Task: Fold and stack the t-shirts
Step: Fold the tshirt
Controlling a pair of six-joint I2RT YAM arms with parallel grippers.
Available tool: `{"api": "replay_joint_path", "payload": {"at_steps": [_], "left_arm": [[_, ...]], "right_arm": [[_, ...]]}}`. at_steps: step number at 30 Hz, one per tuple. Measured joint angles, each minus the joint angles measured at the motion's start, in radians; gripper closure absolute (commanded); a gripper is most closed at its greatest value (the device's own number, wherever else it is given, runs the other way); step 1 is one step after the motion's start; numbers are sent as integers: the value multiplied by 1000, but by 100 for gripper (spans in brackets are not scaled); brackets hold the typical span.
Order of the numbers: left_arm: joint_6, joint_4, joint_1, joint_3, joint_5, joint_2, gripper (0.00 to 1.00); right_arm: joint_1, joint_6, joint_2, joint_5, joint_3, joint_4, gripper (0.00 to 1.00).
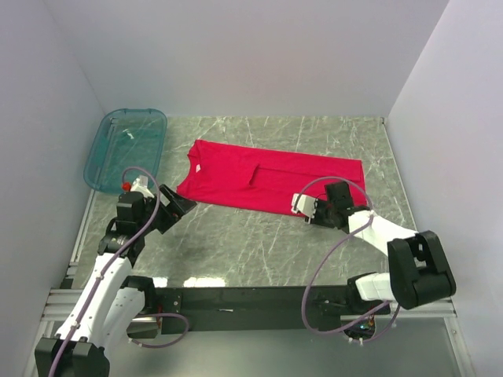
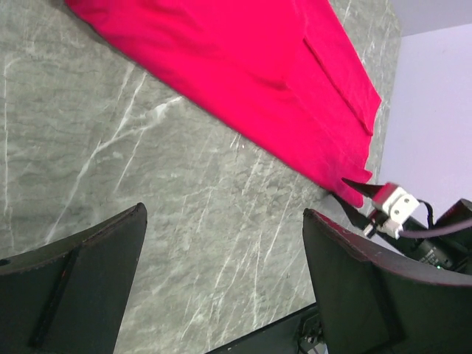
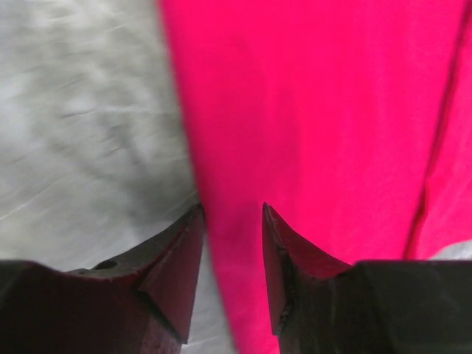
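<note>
A crimson-red t-shirt (image 1: pixel 267 177) lies flat on the marble table, folded into a long band, neck end at the left. My left gripper (image 1: pixel 179 206) is open and empty, just off the shirt's near left corner; in the left wrist view (image 2: pixel 223 214) bare table lies between its fingers, with the shirt (image 2: pixel 243 66) beyond. My right gripper (image 1: pixel 302 206) is at the shirt's near edge towards the right end. In the right wrist view (image 3: pixel 232 209) its jaws stand narrowly apart astride the shirt's edge (image 3: pixel 324 103), one finger over table, one over cloth.
A translucent teal tub (image 1: pixel 126 149) stands at the back left, beside the left wall. White walls close in the table (image 1: pixel 259 243) on three sides. The black rail carrying the arm bases runs along the near edge. The right wrist (image 2: pixel 391 203) shows in the left wrist view.
</note>
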Motion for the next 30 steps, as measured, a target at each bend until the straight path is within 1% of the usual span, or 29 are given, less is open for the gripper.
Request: {"api": "replay_joint_path", "payload": {"at_steps": [2,3,4,6,10,14,17,20,21,22,23,24,25,27,30], "left_arm": [[0,-3,0,0,0,-7,8],[0,-4,0,0,0,-10,8],[0,-6,0,0,0,-11,8],[0,-8,0,0,0,-15,8],[1,-15,0,0,0,-26,8],[1,-18,0,-1,0,-33,8],[-1,-11,0,-10,2,-33,8],[-13,3,0,-30,9,-33,8],[-18,6,0,-39,13,-32,8],[-20,8,0,-44,16,-31,8],[-24,12,0,-51,19,-29,8],[-27,13,0,-56,22,-26,8],[-31,13,0,-59,25,-23,8],[-33,13,0,-59,27,-17,8],[-33,13,0,-59,26,-17,8]], "right_arm": [[3,11,27,23,7,36,71],[6,19,42,32,8,50,79],[7,19,49,38,8,58,93],[8,21,57,44,9,59,99],[10,-8,31,17,5,19,100],[19,-71,-71,-62,-17,-121,100],[54,-118,-165,-119,-33,-237,100],[141,-138,-239,-175,-40,-346,100],[180,-136,-254,-195,-41,-376,98],[224,-125,-264,-211,-41,-399,77],[266,-106,-266,-225,-41,-414,67],[305,-81,-266,-242,-41,-422,59],[336,-58,-262,-266,-40,-430,49],[355,-8,-248,-299,-24,-442,46],[301,127,-188,-324,77,-436,44]]}}
